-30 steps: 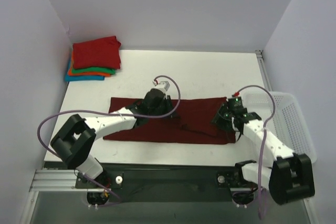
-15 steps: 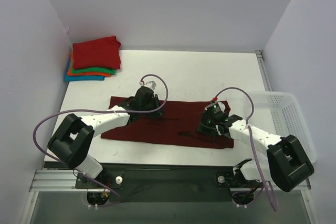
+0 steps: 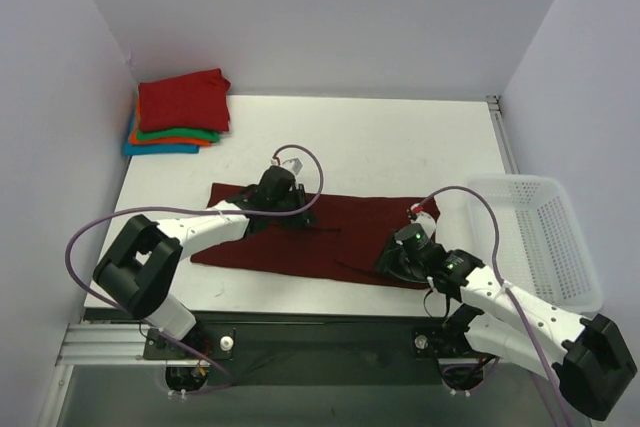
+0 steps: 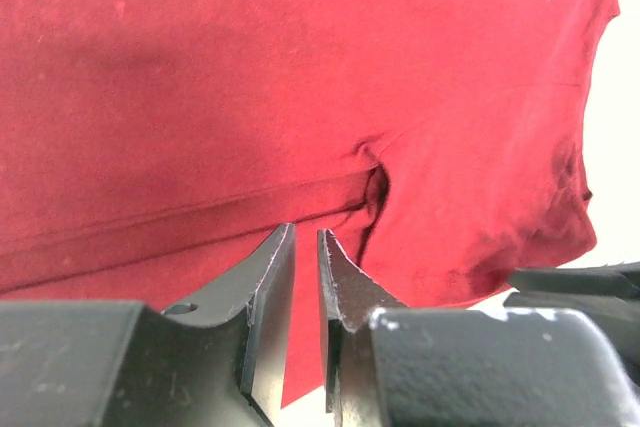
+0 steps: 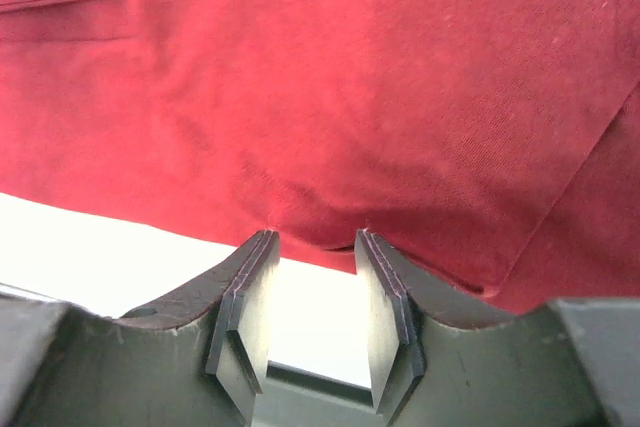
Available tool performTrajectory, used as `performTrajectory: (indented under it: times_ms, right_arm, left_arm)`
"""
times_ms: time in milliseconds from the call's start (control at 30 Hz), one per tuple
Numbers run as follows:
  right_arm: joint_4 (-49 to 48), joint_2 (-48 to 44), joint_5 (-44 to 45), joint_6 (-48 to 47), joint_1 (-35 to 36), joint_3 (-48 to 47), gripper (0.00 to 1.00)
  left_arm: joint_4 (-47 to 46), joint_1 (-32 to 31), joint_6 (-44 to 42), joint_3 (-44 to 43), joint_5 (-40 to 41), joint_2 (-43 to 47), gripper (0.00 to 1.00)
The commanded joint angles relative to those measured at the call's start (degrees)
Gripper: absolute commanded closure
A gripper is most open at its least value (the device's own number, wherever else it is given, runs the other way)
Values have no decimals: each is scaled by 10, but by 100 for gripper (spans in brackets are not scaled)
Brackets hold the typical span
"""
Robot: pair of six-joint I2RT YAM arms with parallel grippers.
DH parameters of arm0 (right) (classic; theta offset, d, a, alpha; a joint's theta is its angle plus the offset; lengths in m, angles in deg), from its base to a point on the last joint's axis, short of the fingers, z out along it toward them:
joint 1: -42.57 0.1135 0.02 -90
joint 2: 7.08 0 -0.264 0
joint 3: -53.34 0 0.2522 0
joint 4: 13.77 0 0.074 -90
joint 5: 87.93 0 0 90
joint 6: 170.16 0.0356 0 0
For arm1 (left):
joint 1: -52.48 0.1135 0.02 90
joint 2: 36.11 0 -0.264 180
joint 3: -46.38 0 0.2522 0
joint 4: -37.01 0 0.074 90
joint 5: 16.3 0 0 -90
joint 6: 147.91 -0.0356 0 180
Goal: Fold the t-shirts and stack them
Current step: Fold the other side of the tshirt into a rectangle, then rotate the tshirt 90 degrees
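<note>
A dark maroon t-shirt [image 3: 330, 237] lies as a long band across the table's middle. My left gripper [image 3: 283, 209] is over its upper left part. In the left wrist view its jaws [image 4: 306, 232] stand a narrow slit apart, tips low on the cloth [image 4: 300, 97], nothing visibly pinched. My right gripper [image 3: 390, 265] sits at the shirt's near right edge. Its jaws [image 5: 315, 237] are apart, tips touching the hem [image 5: 320, 217], with white table showing between the fingers. Folded t-shirts form a stack [image 3: 183, 99] at the back left, red on top.
A white mesh basket [image 3: 510, 182] stands off the table's right side. Walls close in the left, back and right. Both arms' purple cables [image 3: 300, 152] loop above the shirt. The table's near edge [image 3: 300, 312] runs just below the shirt.
My right gripper moved left and toward the near edge, and the shirt's right end stayed about where it was. My left gripper shifted slightly left. Jaw gaps look unchanged.
</note>
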Motion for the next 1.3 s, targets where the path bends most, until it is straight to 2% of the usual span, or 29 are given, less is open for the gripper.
performTrajectory:
  times_ms: [0,233,467,700,900,1033,1100,1133,1200,1233,1267]
  right_arm:
    - [48,-46,42,31,18,5,63]
    - [93,-51,113,49,24,-37,63]
    - [91,48,157,74,-3,-58,63]
    - [20,125,134,85,-48,-34,64]
    - [-31,235,84,34,-144,-78,64]
    - [-39,360,31,-6,-194,-200,64]
    - [-18,458,-1,-42,-218,-278,64]
    - [-3,493,-41,-53,-223,-363,64]
    - [57,597,-73,-89,-229,-477,64]
    - [91,632,-99,-100,-230,-535,64]
    - [137,693,-110,-126,-228,-650,64]
  left_arm:
    - [38,2,-10,-17,20,27,74]
    - [94,8,2,29,47,95,76]
    - [99,7,5,89,75,115,85]
    - [75,-4,17,147,91,103,88]
    - [81,-41,39,150,100,98,89]
    - [84,-88,79,135,100,84,89]
    - [61,-103,92,122,91,73,89]
    - [52,-110,105,112,87,49,89]
    - [20,-118,115,82,67,12,89]
    - [7,-118,124,40,42,-31,89]
    - [-15,-118,128,17,16,-55,89]
